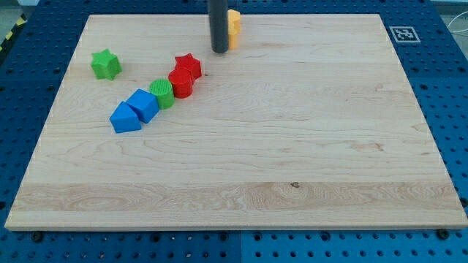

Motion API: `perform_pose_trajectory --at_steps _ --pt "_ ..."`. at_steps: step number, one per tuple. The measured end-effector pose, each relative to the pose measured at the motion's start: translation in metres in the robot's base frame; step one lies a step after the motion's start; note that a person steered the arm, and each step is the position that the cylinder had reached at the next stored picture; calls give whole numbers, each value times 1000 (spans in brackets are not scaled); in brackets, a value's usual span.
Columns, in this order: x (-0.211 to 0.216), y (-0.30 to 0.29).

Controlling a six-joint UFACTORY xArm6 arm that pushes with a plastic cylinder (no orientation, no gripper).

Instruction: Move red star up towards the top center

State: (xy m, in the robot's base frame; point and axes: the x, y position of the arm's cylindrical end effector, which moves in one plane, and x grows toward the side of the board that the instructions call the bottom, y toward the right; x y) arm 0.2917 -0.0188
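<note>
The red star (189, 66) lies on the wooden board (292, 146), left of centre in the upper part. It touches a red cylinder (180, 83) just below it. My tip (219, 50) stands at the top centre, above and to the right of the red star, apart from it. A yellow block (233, 28) sits right behind the rod, partly hidden by it.
A green cylinder (162, 93), a blue block (143, 104) and a blue wedge-like block (124, 118) run in a diagonal line down-left from the red cylinder. A green star (106, 64) sits alone at the upper left. A marker tag (402, 33) is at the board's top right corner.
</note>
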Motion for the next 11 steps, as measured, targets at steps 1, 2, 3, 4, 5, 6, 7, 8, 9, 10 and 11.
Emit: perform_pose_trajectory --at_steps 1,2,3,4,5,6,7,8,9,10,11 --pt "-1 16" --pt "-14 18" --pt "-16 26" --pt "26 46" --pt "39 9" --pt "39 -14" --pt "39 -33" --pt "39 -58" --pt "26 -83" --pt "33 -137" --pt "69 -160"
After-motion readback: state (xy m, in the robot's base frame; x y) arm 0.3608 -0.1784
